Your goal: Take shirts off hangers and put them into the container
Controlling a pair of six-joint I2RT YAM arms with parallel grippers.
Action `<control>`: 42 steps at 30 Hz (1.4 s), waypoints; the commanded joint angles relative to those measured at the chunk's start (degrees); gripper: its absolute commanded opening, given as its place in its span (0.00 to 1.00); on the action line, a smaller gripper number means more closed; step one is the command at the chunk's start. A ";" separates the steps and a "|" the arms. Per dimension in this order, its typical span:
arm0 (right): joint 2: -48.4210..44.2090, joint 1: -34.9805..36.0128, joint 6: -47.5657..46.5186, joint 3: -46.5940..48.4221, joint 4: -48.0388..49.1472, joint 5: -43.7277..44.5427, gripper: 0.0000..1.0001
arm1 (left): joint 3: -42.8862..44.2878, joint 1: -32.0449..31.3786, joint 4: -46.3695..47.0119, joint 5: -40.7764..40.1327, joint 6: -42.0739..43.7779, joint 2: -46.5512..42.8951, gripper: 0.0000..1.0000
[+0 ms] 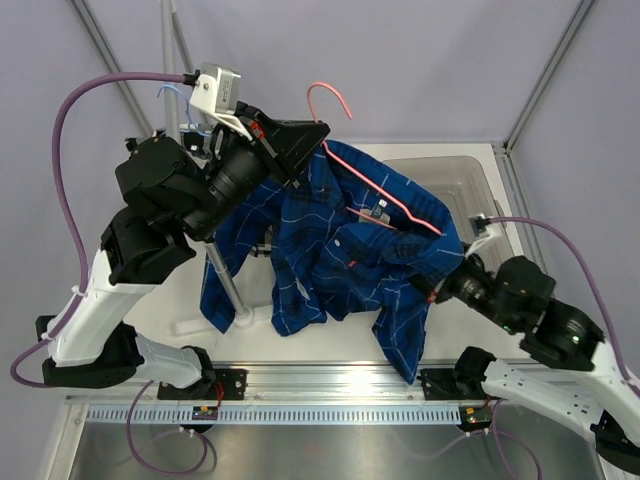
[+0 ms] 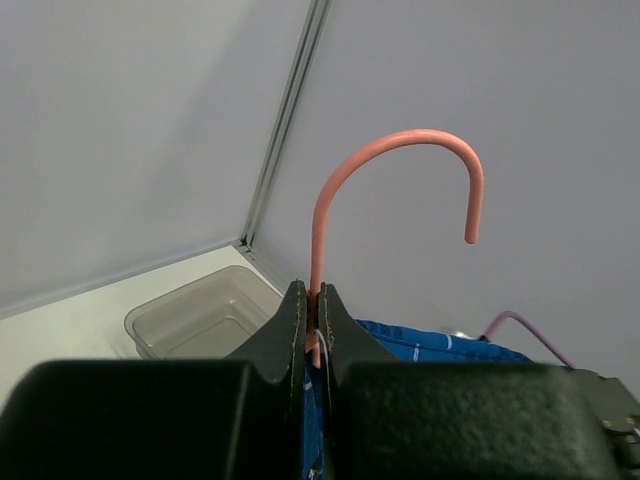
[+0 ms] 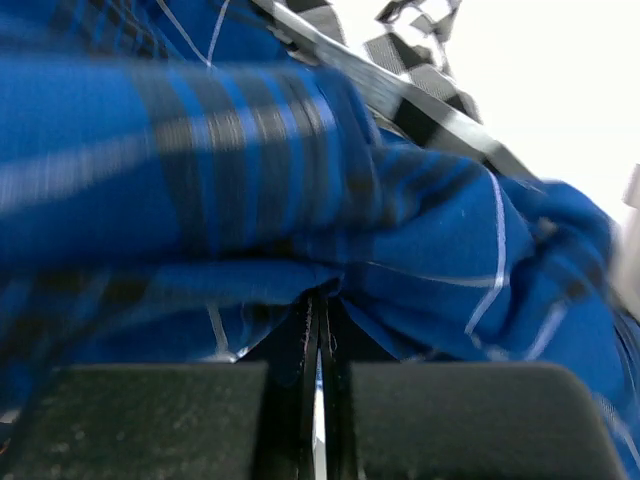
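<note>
Left gripper (image 2: 312,296): jaws clamped on the neck of the pink hanger (image 2: 398,142), held up near the middle.
Right gripper (image 3: 318,305): jaws pinched together on a fold of the blue shirt (image 1: 330,230), near right.
Blue shirt: hangs between the two arms, one hanger shoulder bared; judged about half stripped.
Container (image 1: 484,170): far right, no shirt seen in it.
Checked shirt (image 3: 410,45): glimpsed behind the blue shirt; judged untouched.
Outstanding: both shirts to go into the container.

Near side of container (image 1: 482,172) beneath blue shirt (image 1: 320,250)
</note>
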 commanded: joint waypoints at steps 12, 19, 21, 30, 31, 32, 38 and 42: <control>22.46 -0.08 1.61 -2.86 31.77 -8.09 0.00 | 1.07 0.16 6.52 6.99 -7.44 -1.02 0.00; 25.55 -0.08 0.48 -3.38 36.43 -7.04 0.00 | -0.42 0.08 7.31 6.81 -7.61 -1.10 0.00; 23.99 0.01 0.03 -4.70 36.87 -6.34 0.00 | 0.28 0.08 6.62 6.03 -7.09 -0.49 0.00; 0.90 0.00 -3.92 -7.08 19.76 -5.81 0.00 | -1.03 0.08 4.85 -3.20 -1.73 -1.01 0.00; -1.32 0.09 -4.10 -7.60 18.86 -5.20 0.00 | -1.47 0.08 5.46 -3.47 -1.73 -1.54 0.00; -3.86 0.01 -4.27 -9.09 18.16 -4.23 0.00 | -2.69 0.08 6.08 -4.08 -2.33 -1.98 0.00; -21.10 0.09 -5.42 -21.28 20.34 -0.27 0.00 | -6.30 0.08 12.23 -1.89 -7.95 -3.91 0.00; -22.10 0.00 -3.84 -28.78 32.08 -1.49 0.00 | -8.50 0.08 16.80 2.85 -12.70 -4.09 0.00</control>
